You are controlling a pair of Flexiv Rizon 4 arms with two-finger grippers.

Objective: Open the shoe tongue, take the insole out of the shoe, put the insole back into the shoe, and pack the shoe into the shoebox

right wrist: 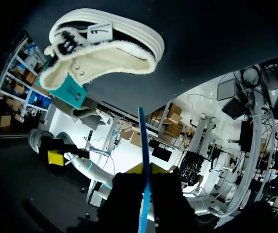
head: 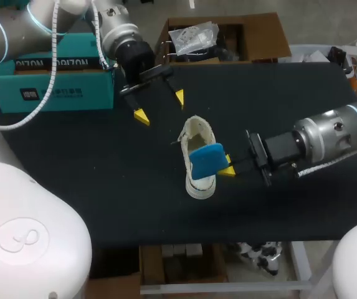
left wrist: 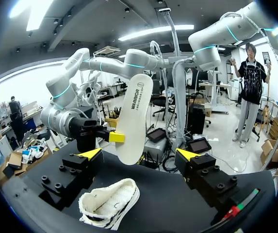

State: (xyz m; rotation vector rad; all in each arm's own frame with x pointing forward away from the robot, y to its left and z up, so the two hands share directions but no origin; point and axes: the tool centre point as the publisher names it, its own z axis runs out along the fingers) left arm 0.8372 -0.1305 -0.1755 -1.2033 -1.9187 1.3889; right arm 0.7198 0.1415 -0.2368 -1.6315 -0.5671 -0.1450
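My right arm comes in level, right jaws clamped on the flat blue foam insole [head: 206, 159], held over the cream canvas shoe [head: 198, 132] on the black tabletop [head: 103, 187]. My left jaws hang spread apart near the teal cardboard shoebox [head: 60, 84].

The table [head: 103, 187] has a wide, matte black top, evenly lit.
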